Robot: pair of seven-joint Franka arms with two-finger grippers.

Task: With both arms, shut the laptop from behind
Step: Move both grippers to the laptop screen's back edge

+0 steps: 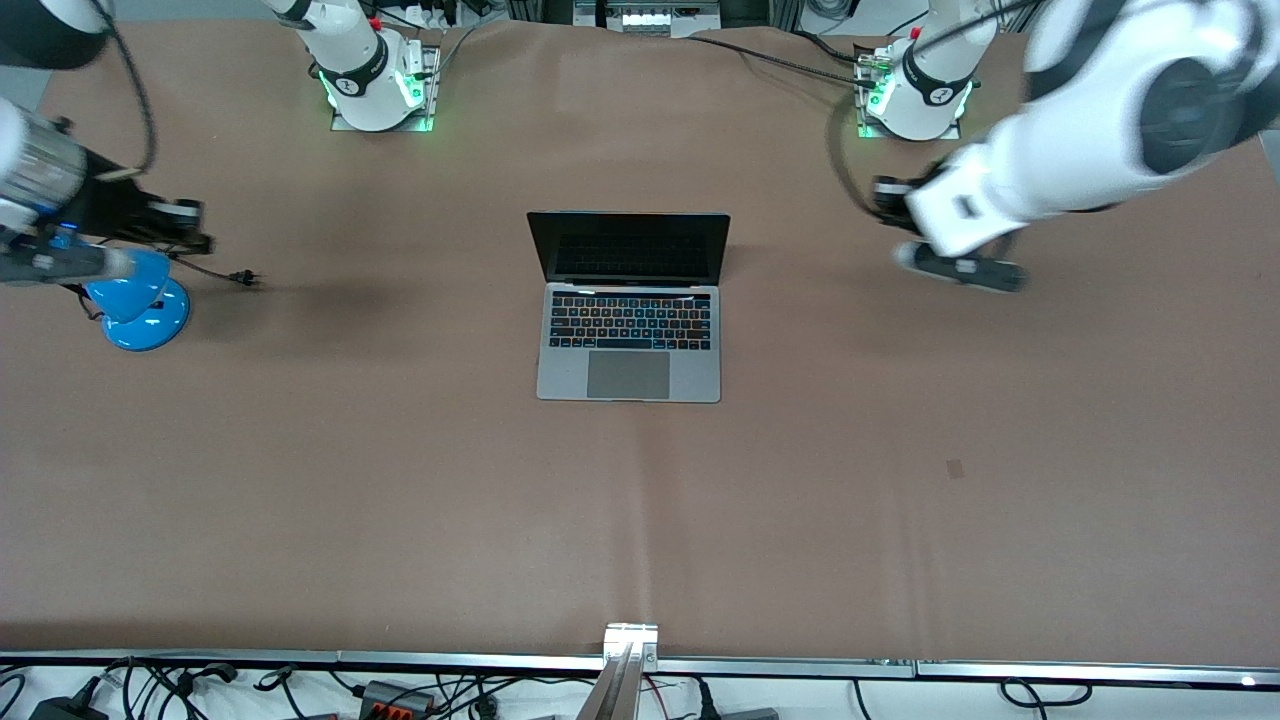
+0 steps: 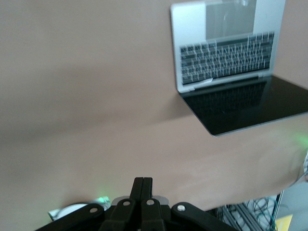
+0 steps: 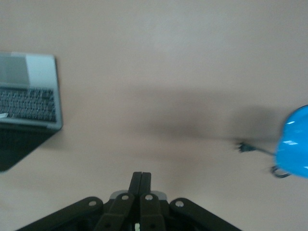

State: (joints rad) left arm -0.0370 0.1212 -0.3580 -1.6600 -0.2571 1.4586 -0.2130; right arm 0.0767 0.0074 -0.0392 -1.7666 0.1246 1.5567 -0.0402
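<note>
The silver-grey laptop (image 1: 629,330) stands open in the middle of the table, its dark screen upright and facing the front camera. It also shows in the left wrist view (image 2: 226,62) and in the right wrist view (image 3: 29,96). My left gripper (image 1: 886,200) hangs shut and empty over bare table toward the left arm's end, well apart from the laptop; its fingers (image 2: 143,185) are pressed together. My right gripper (image 1: 195,225) is shut and empty over the right arm's end of the table, above a blue lamp; its fingers (image 3: 141,180) are together.
A blue lamp (image 1: 140,300) sits at the right arm's end of the table, also in the right wrist view (image 3: 294,142). Its black plug (image 1: 243,277) lies on the brown cloth beside it. The two arm bases (image 1: 375,80) (image 1: 915,95) stand along the table's edge farthest from the front camera.
</note>
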